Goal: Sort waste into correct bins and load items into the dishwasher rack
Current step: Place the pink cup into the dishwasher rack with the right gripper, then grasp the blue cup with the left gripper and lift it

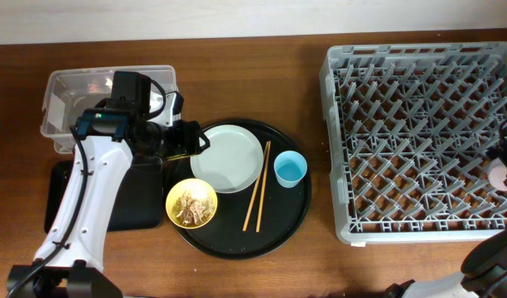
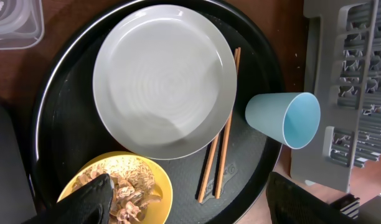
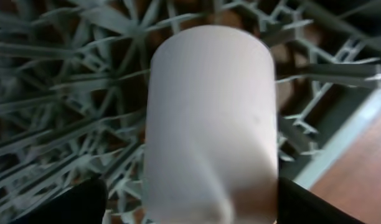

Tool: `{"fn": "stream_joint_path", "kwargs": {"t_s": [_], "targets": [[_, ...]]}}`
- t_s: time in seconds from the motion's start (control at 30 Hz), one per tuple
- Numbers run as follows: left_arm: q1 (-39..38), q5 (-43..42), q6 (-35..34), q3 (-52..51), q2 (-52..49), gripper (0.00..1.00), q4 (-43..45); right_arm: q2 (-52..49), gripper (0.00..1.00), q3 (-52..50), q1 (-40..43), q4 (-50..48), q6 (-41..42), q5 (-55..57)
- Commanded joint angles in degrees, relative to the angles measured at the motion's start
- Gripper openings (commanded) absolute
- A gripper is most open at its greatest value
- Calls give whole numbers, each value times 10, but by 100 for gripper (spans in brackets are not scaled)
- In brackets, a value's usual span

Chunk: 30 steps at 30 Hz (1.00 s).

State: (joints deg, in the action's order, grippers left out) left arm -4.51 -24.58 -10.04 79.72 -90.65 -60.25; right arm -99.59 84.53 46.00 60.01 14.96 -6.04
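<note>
Over the dishwasher rack [image 1: 419,124] near the right edge of the tabletop [image 1: 320,265], the right pincer [image 3: 190,202] lets go of the pink cup [image 3: 209,112], while the left pincer [image 2: 192,199] hangs spread apart over the round black tray [image 2: 60,124].

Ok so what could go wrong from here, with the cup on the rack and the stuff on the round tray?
1. The pink cup let go by the right claw sits near the dishwasher rack's outer edge; left there, it might tilt and tip out.
2. The yellow bowl holds food scraps; racking it unemptied would likely spill them.
3. The chopsticks lie along the plate's rim; lifting it may roll them.
</note>
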Motion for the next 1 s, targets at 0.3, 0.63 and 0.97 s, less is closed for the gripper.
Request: {"fn": "stream_joint_path", "kwargs": {"t_s": [0.3,0.63,0.97], "targets": [[2,2,9,2,7,78,-3,113,79,67,1,77,-1,-103],[-45,3,10,2,7,78,35,150,74,67,-256,202,-177,-177],[-218,45,5,1,-86,78,159,150,74,66,-426,224,-158,-72]]}}
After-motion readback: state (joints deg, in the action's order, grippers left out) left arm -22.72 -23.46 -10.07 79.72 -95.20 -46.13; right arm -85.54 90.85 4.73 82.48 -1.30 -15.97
